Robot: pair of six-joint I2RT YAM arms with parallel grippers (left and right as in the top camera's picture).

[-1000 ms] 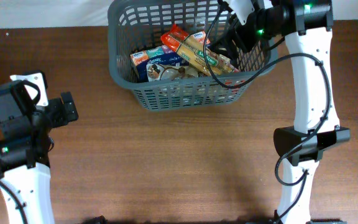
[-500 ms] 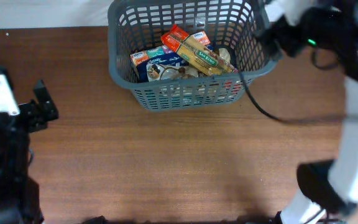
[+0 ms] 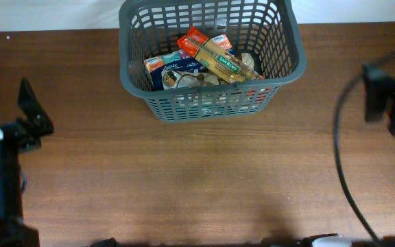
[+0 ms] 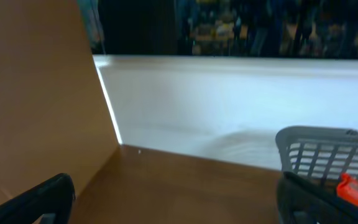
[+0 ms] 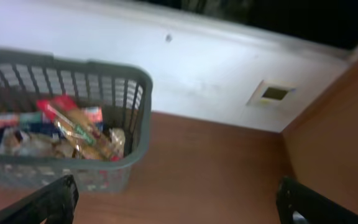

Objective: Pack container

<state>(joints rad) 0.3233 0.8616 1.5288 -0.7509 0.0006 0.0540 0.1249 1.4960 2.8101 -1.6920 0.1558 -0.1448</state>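
Observation:
The container (image 3: 211, 106), a dark grey lattice basket, stands at the table's far middle. It holds several grocery packets, among them an orange packet (image 3: 196, 38), a long yellow-green box (image 3: 219, 60) and a blue packet (image 3: 177, 68). My left gripper (image 3: 31, 118) is far left of it, blurred; in the left wrist view (image 4: 179, 211) it is open and empty, with the basket (image 4: 319, 140) ahead on the right. My right gripper (image 3: 388, 103) is far right, blurred; in the right wrist view (image 5: 179, 211) it is open and empty, with the basket (image 5: 114, 68) to the left.
The brown wooden table (image 3: 204, 178) spreads in front of the basket. A white wall (image 5: 216, 68) runs behind the table. A black cable (image 3: 341, 171) hangs from the right arm over the table's right side.
My right gripper has left the basket and swung out to the far right. My left arm has moved further left towards the table's edge. The basket's contents have not moved.

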